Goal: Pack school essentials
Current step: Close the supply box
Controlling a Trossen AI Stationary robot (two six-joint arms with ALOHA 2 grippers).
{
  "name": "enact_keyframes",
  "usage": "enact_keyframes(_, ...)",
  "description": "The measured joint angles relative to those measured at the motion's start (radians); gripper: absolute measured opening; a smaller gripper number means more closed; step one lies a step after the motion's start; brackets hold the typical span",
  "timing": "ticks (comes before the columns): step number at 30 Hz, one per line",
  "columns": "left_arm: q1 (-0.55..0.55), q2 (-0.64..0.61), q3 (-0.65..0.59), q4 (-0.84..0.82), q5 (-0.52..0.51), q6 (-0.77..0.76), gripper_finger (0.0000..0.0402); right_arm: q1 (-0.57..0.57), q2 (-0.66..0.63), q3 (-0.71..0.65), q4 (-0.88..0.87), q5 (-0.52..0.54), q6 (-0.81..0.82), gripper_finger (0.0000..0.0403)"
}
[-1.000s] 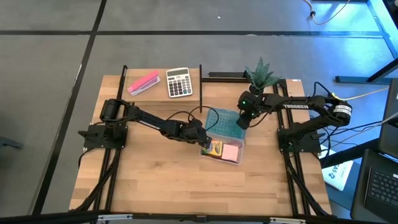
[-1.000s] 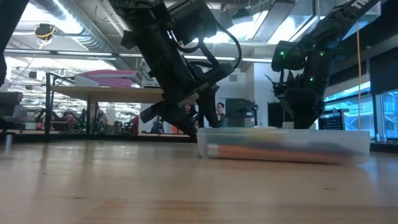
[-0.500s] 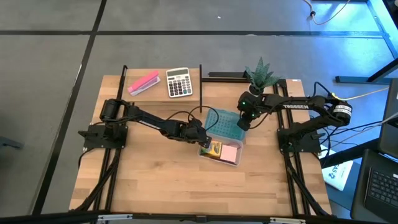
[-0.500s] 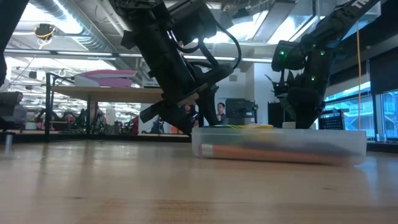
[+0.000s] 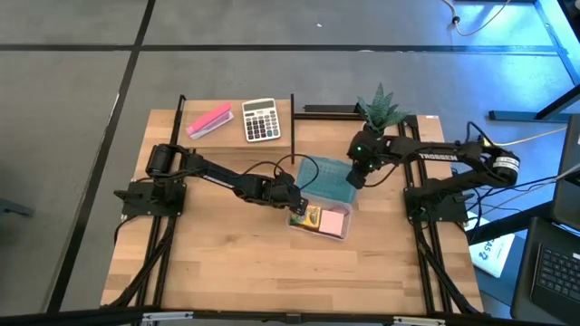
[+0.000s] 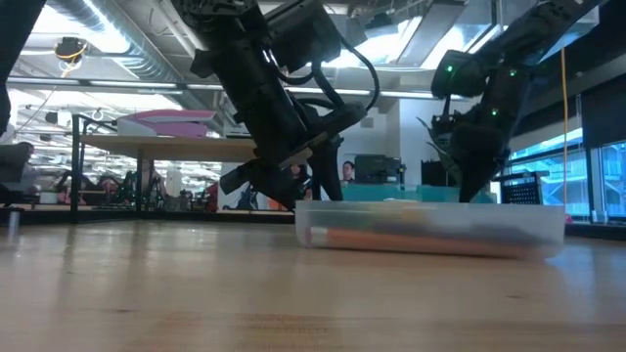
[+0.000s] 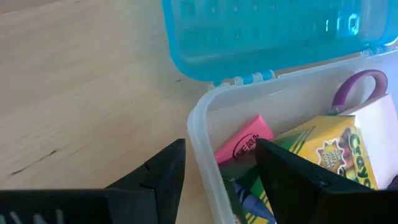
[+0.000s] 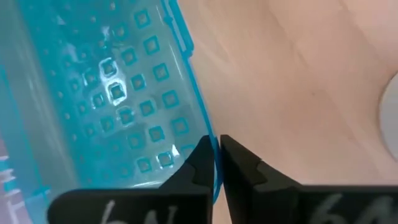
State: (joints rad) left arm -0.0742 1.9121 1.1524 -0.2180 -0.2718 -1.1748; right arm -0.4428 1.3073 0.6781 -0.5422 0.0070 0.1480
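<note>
Because the packing container must stay put while its lid is worked, the left gripper [image 5: 292, 201] straddles the far-left corner wall of the clear rectangular plastic case [image 5: 323, 234]. In the left wrist view its fingers [image 7: 163, 174] stand moderately parted, one outside the wall and one inside, not clamped on any item; this reads as bracing the case.

Inside the case the left wrist view shows the yellow-green crayon box [image 7: 323, 149], a red-pink eraser block [image 7: 244, 142] printed with dark lettering, and the purple loop handle of the scissors [image 7: 356, 88]. The high view adds the square pink notepad [image 5: 336, 220] lying in the case's right half. The essentials therefore appear loaded already.

Hinged along the case's far edge, the translucent turquoise perforated lid [image 5: 328, 181] lies open, and the low view shows it raised a little above the case.

At its right edge the right gripper [image 5: 356, 176] pinches the lid rim; the right wrist view shows its fingers [image 8: 200, 163] nearly closed on the thin turquoise edge. This hold probably serves to swing the lid over the contents.

Far-left on the wooden table [image 5: 227, 272], the grey calculator [image 5: 261, 119] and elongated pink block [image 5: 209, 119] remain outside.
</note>
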Motion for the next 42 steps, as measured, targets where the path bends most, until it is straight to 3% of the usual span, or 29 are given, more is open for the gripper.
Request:
enact_keyframes(13, -0.001, 0.000, 0.000, 0.003, 0.002, 0.032, 0.0188, 0.081, -0.124, 0.000, -0.022, 0.031, -0.016, 0.0017)
enact_keyframes(32, -0.001, 0.000, 0.000, 0.004, 0.030, 0.025, 0.0188, 0.087, -0.125, 0.000, -0.030, 0.052, 0.004, 0.0022)
enact_keyframes(42, -0.001, 0.000, 0.000, -0.004, 0.027, 0.002, 0.0187, 0.086, -0.066, 0.001, -0.022, 0.059, 0.004, 0.0023)
